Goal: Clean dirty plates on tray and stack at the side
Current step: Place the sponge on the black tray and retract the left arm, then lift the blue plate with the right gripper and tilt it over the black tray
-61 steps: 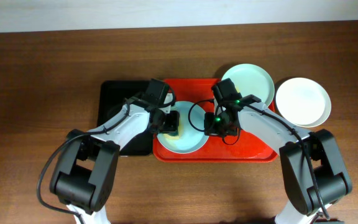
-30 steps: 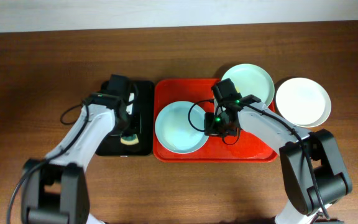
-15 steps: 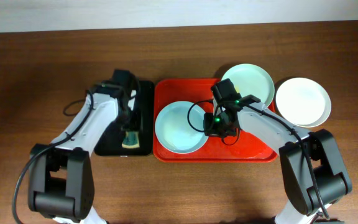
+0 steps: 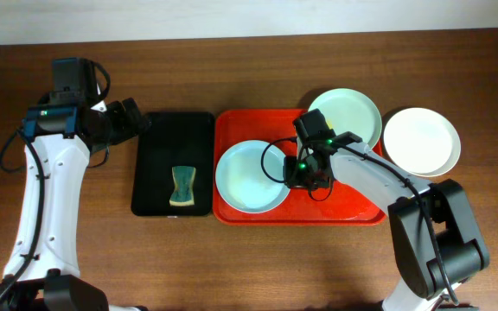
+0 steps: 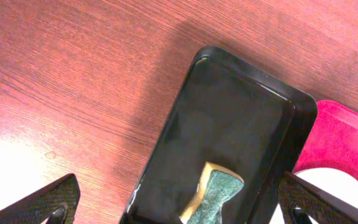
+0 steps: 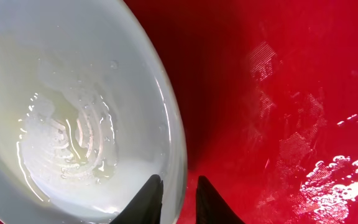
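Observation:
A pale blue-green plate (image 4: 251, 177) lies in the left half of the red tray (image 4: 353, 207). Its surface (image 6: 61, 112) is wet and streaked. My right gripper (image 4: 294, 173) (image 6: 178, 199) straddles this plate's right rim, one finger inside it and one over the tray, the jaws slightly open with red showing beside the rim. A second pale plate (image 4: 344, 117) rests at the tray's far right corner. A white plate (image 4: 421, 142) sits on the table right of the tray. My left gripper (image 4: 137, 121) (image 5: 179, 211) hangs wide open and empty, left of the black tray.
A black tray (image 4: 158, 138) (image 5: 235, 106) lies against the red tray's left side. A green and yellow sponge (image 4: 181, 187) (image 5: 216, 196) lies in its near part. Bare wooden table surrounds both trays.
My left gripper let go of the sponge in the black tray, opened wide and drew back up and to the left. My right gripper's jaws eased apart slightly; that arm stayed put.

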Available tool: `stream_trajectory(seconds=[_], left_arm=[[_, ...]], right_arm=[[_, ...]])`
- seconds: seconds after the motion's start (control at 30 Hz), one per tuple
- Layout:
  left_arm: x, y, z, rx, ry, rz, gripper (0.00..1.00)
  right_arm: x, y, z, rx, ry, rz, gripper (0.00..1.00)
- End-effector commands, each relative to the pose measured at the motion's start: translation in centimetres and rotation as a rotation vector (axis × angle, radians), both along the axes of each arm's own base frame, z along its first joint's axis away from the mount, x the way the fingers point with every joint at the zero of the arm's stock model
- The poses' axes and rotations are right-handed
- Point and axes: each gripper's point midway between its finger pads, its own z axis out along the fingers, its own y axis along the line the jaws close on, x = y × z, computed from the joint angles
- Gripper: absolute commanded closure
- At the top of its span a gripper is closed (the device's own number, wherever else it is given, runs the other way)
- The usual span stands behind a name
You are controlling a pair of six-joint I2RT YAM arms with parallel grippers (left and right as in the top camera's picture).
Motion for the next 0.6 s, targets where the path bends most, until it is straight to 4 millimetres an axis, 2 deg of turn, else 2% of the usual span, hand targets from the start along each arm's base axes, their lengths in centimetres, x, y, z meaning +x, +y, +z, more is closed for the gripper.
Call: stream_trajectory(seconds=[0.0, 0.17, 0.3, 0.53, 0.57], left_arm=[[0.1, 0.3, 0.4, -0.003, -0.011, 0.023, 0.01], [0.1, 0.3, 0.4, -0.003, -0.011, 0.022, 0.01], [0.1, 0.3, 0.4, -0.003, -0.011, 0.022, 0.01], [0.1, 0.3, 0.4, -0.003, -0.011, 0.022, 0.01], [0.1, 0.3, 0.4, -0.003, -0.011, 0.022, 0.01]], right_arm=[[-0.3, -0.3, -0.6, -0.037, -0.002, 0.003, 0.80], [0.1, -0.4, -0.7, -0.043, -0.018, -0.008, 0.81], [0.3, -0.3, -0.6, -0.033, -0.014, -0.036, 0.93], [0.0, -0.6, -1.5, -0.052, 0.001, -0.041, 0.91], [0.2, -0.5, -1.6, -0.049, -0.005, -0.041, 0.94]])
